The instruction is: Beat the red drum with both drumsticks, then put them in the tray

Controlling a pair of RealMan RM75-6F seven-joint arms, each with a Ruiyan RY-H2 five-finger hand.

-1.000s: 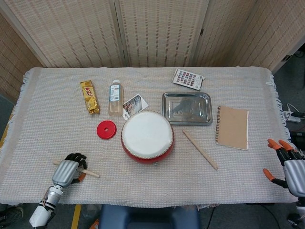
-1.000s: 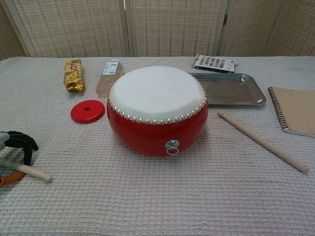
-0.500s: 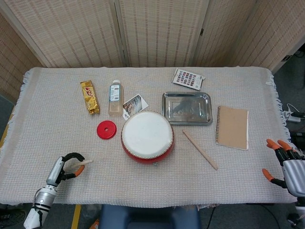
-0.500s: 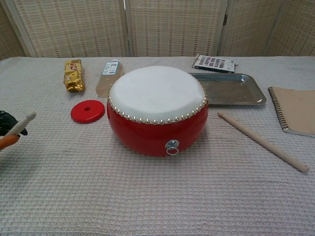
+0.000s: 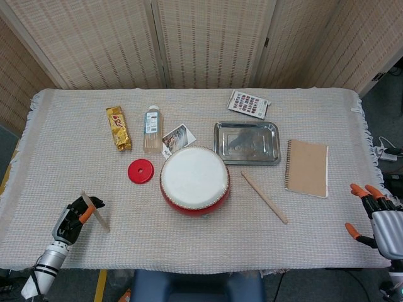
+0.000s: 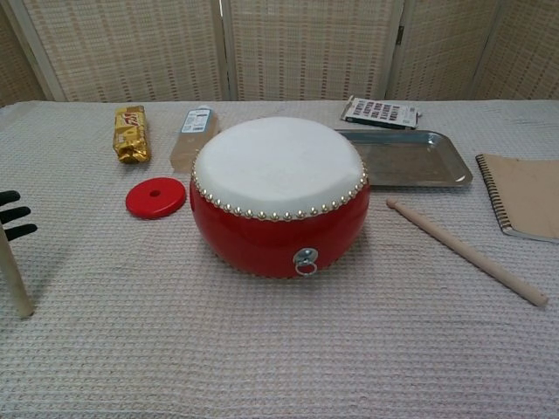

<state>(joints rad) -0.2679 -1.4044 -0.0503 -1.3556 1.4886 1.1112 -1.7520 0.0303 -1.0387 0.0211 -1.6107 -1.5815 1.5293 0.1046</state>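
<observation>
The red drum (image 5: 194, 179) (image 6: 278, 175) with its white skin stands mid-table. My left hand (image 5: 74, 219) (image 6: 12, 218) is at the front left corner and grips a wooden drumstick (image 5: 94, 211) (image 6: 14, 278); the stick slants down, its tip at or just above the cloth. A second drumstick (image 5: 264, 197) (image 6: 467, 251) lies loose on the cloth to the right of the drum. The metal tray (image 5: 249, 143) (image 6: 410, 157) sits empty behind that stick. My right hand (image 5: 378, 217) hovers off the table's front right edge, fingers spread and holding nothing, seen only in the head view.
A red disc (image 5: 140, 171), a small bottle (image 5: 152, 129) and a gold snack bar (image 5: 118, 128) lie left of the drum. A photo card (image 5: 179, 137) sits behind it. A brown notebook (image 5: 307, 168) lies right of the tray, a colour card (image 5: 248, 104) behind it.
My left hand picked the drumstick up off the cloth, raised it, and now has swung its tip down to the table. The right hand has barely moved.
</observation>
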